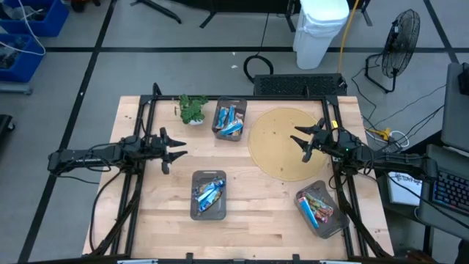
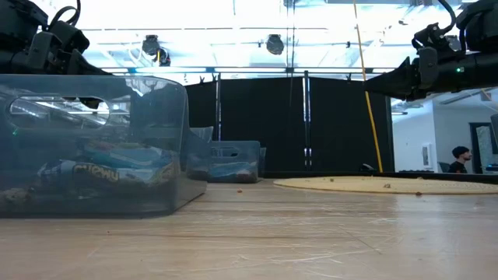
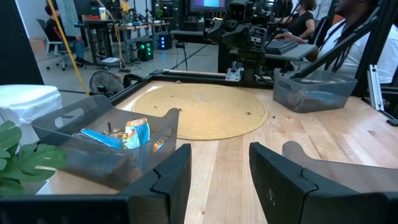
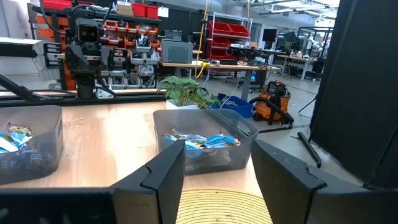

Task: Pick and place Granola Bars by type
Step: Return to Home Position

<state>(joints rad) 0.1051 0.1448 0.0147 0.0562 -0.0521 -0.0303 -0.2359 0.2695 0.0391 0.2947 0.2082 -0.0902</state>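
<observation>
high view looks down on a pale wooden table [image 1: 146,220] with a round woven mat [image 1: 282,143] on its far right part. three dark grey bins sit on the wood: a far bin [image 1: 230,101] just left of the mat, a near bin [image 1: 209,173] around the middle, and a right bin [image 1: 311,188] set askew by the front right corner. a small green plant [image 1: 192,108] sits just beside the far bin.

all the granola bars [image 1: 209,194] lie inside the bins. the far bin's bars [image 1: 229,121], mostly blue, run roughly far-to-near with a slight tilt. the near bin's bars, blue, are piled on a diagonal. the right bin's bars [image 1: 316,207], blue and reddish, lie side by side along that bin's slanted long axis.

the left gripper [image 1: 183,148] hangs over the table's left side, pointing right, fingers spread and empty. the right gripper [image 1: 297,141] hangs over the mat, pointing left, fingers parted with nothing between them.
</observation>
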